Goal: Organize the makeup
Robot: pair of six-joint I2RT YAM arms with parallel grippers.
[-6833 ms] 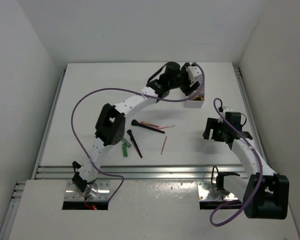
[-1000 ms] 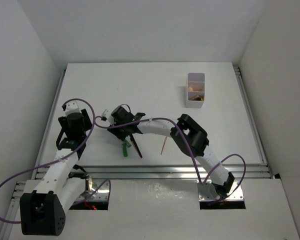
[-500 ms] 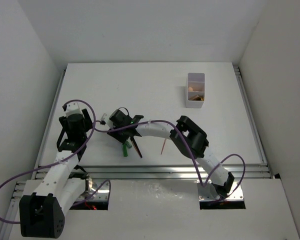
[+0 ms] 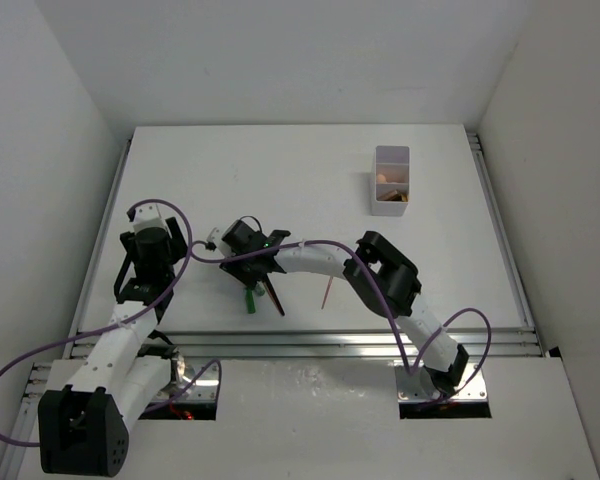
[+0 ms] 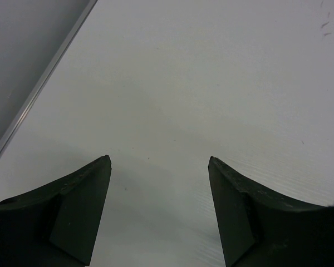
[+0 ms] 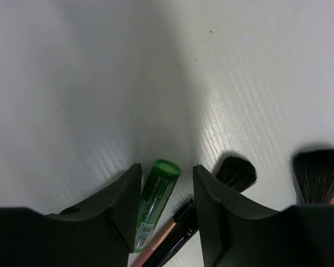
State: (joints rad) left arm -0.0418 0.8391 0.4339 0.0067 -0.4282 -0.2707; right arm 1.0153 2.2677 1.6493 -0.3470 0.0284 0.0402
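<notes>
My right gripper [image 4: 253, 279] [image 6: 166, 178] is open and reaches left across the table, its jaws standing on either side of the cap end of the green tube [image 6: 156, 196] [image 4: 250, 299] without squeezing it. A pink-handled spoolie brush [image 6: 181, 218] lies against the tube. Two black brush heads [image 6: 237, 171] [image 6: 318, 176] lie to its right. A black brush [image 4: 275, 296] and a thin pink pencil [image 4: 327, 290] show in the top view. My left gripper [image 4: 146, 272] [image 5: 158, 167] is open and empty over bare table at the left.
The translucent white two-compartment box [image 4: 391, 208] stands at the back right with peach and gold items inside. The right arm [image 4: 320, 260] spans the table's middle and hides what lies under it. The table's left edge rail [image 5: 39, 89] runs close to my left gripper.
The left arm has pulled back from the box to the left side. The right arm has reached across to the green tube, and over the last second its gripper has settled slightly nearer it.
</notes>
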